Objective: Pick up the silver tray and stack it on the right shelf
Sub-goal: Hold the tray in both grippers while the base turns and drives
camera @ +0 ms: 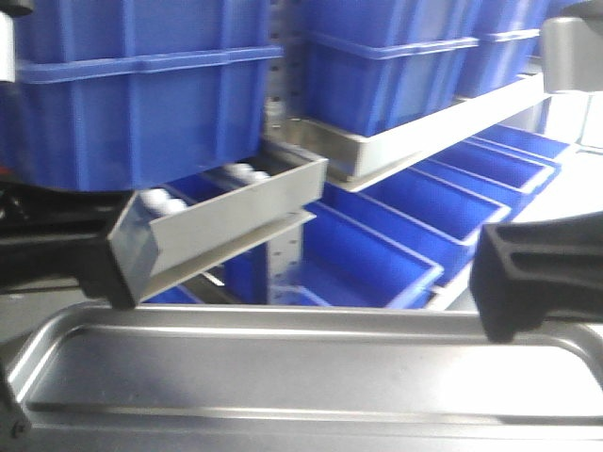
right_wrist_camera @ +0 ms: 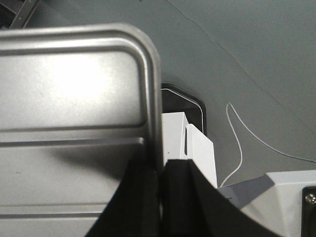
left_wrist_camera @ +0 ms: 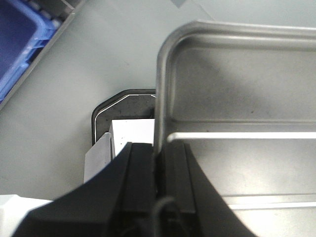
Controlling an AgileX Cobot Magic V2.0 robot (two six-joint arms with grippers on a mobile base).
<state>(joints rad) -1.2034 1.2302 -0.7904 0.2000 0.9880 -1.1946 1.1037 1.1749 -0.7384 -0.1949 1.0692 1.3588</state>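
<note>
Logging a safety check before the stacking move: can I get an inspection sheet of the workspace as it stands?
Surface: grey floor beneath; no table seen.
Job's things: silver tray held off the floor by both ends; right shelf ahead, tray not yet on it.
Clutter: blue bins on the rack levels.
Grippers: left pincer and right pincer each shut on a tray rim.
Cables: thin white cable on the floor.
Surroundings: roller rail juts toward the tray.

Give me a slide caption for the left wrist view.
The left tool grips the silver tray by its rim, grey floor below.
</note>
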